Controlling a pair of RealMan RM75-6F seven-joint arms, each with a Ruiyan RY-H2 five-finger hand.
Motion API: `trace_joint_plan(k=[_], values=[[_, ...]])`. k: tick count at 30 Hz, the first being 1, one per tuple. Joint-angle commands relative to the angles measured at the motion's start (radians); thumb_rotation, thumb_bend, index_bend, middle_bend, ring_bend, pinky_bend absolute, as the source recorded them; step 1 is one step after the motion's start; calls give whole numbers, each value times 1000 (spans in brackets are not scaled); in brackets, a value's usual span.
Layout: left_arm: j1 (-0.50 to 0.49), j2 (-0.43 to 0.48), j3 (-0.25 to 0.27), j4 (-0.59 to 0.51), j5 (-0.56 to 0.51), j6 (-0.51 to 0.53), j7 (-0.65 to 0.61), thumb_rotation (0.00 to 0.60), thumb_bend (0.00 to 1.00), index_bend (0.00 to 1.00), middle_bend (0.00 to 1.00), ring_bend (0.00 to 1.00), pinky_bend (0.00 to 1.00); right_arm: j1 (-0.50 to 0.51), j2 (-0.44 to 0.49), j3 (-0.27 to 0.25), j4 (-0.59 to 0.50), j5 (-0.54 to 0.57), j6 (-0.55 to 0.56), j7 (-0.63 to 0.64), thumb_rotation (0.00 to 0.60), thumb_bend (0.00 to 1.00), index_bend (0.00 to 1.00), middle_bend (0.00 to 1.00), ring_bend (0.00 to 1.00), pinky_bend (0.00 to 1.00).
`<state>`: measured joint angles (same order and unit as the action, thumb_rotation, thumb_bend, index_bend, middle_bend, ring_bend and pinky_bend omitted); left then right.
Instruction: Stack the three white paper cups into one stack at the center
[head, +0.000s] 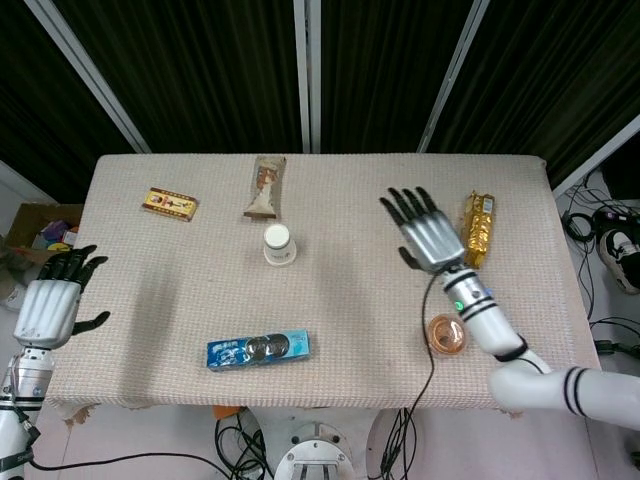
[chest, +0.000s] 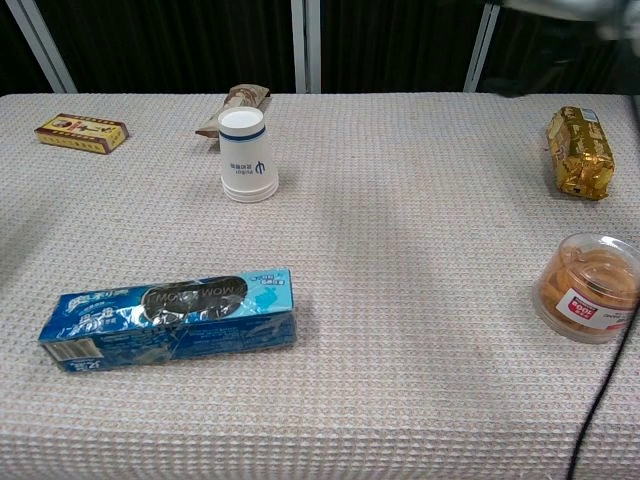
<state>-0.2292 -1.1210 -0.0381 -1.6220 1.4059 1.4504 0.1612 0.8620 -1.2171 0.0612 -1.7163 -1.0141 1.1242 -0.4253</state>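
The white paper cups stand upside down as one stack (head: 278, 245) (chest: 248, 156) a little left of the table's middle, with a blue band near the top. My right hand (head: 427, 233) hovers over the right side of the table, far from the stack, fingers spread and holding nothing. My left hand (head: 52, 305) hangs beyond the table's left edge, fingers apart and empty. Only my right hand shows in the chest view, blurred at the top right.
A blue biscuit pack (head: 258, 348) (chest: 168, 319) lies near the front edge. A brown snack bar (head: 265, 187) lies just behind the stack, a yellow box (head: 169, 204) at the back left, a gold pack (head: 477, 228) at the right, and a round tub of snacks (head: 447, 334) at the front right.
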Motion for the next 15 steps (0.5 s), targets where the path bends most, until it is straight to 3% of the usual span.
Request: trace_joint_plan(k=[1,4,9,15], values=[[39,-6,-13,32,-26,42,-12,600,122,218,123,117,156,-298,170,-171,-67,-222,269,217,600,322,0,11,0,0],[73,-5,-9,27,-39,70,-25,600,121,219,123,117,156,-417,172,-212,-4,-297,366,343,600,322,0,10,0,0],[130,-3,26,6,-24,109,-17,600,122,219,123,117,154,-562,127,-237,124,-375,484,499,600,323,0,10,0,0],[195,-26,57,7,13,177,-2,600,123,219,123,117,152,-638,81,-229,236,-443,523,583,600,322,0,10,0,0]])
